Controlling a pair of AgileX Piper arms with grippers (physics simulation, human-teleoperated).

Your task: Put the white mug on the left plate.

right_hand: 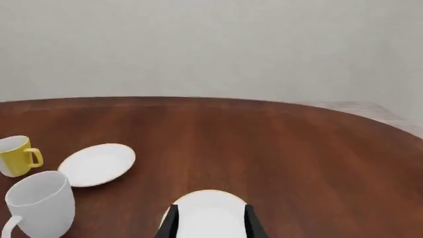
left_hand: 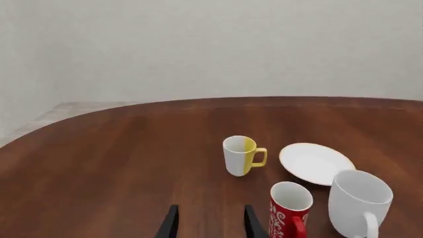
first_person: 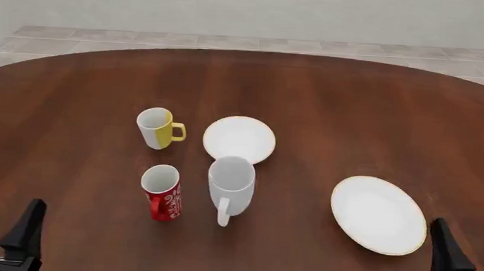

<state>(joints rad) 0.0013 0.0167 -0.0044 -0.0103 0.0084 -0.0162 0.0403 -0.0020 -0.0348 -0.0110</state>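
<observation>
the white mug [first_person: 231,183] stands upright on the bench [first_person: 351,110], a little in front of the left plate [first_person: 239,139], clear of the plate's 6 o'clock edge — not yet on it. left pincer [first_person: 4,222] and right pincer [first_person: 466,246] both released, empty, well apart from it.

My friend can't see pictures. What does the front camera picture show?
A tall white mug stands on a brown table, just in front of a small white plate, with a red mug and a yellow-handled mug nearby. A bigger plate sits to the right, and both robot hands wait, open, at the near corners.
</observation>
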